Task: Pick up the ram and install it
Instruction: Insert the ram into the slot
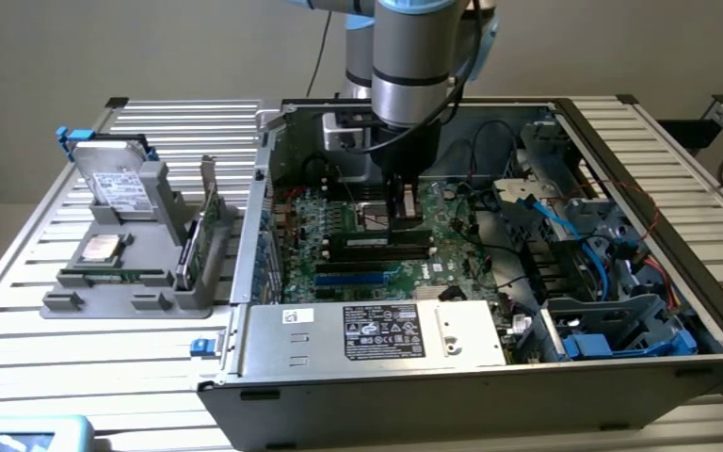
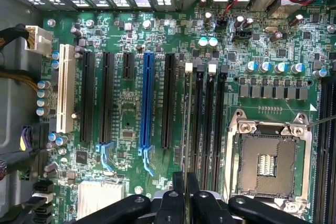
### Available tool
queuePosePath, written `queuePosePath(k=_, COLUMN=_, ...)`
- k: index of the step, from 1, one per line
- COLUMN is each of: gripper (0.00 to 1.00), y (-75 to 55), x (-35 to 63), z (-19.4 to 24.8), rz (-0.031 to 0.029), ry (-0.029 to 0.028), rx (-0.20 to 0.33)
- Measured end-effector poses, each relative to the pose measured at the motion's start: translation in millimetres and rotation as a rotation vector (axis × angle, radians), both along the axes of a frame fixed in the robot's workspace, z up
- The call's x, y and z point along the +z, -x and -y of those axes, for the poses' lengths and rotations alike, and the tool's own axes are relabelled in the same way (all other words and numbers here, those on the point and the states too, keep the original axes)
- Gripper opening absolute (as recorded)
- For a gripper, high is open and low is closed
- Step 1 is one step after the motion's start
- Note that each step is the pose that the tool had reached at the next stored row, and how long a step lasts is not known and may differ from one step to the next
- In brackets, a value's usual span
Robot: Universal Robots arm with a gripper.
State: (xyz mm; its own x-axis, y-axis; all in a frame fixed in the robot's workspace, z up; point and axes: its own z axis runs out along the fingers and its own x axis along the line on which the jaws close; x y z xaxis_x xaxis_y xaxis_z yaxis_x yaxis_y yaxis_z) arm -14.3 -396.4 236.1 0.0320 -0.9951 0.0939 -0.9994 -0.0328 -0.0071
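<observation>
Open case (image 1: 462,391): gripper (image 2: 185,178) pinching ram (image 2: 186,140) over motherboard (image 2: 126,103).

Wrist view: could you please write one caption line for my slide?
End effector gripping the ram edge-on over the memory slots on the motherboard, beside the empty processor socket.

One silver-and-blue robot arm (image 1: 409,66), one open grey metal computer case (image 1: 462,395), one grey plastic parts holder (image 1: 110,301). Now the slots on the one green motherboard (image 2: 126,124): one long white plastic slot (image 2: 65,87), one long blue slot (image 2: 147,98), three long black slots (image 2: 86,98), one short black slot (image 2: 127,66). And one square silver processor socket (image 2: 268,163), one black gripper (image 2: 185,179), one long, thin green ram stick (image 2: 185,129).
</observation>
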Motion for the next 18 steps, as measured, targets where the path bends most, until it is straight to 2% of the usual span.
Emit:
queuePosePath(k=8, gripper=0.14, y=0.0, x=-4.7, z=-2.3, rz=0.0002, ry=-0.0001, rx=0.000)
queuePosePath(k=18, gripper=0.14, y=0.1, x=-6.4, z=-1.4, rz=0.0000, ry=0.0002, rx=0.000)
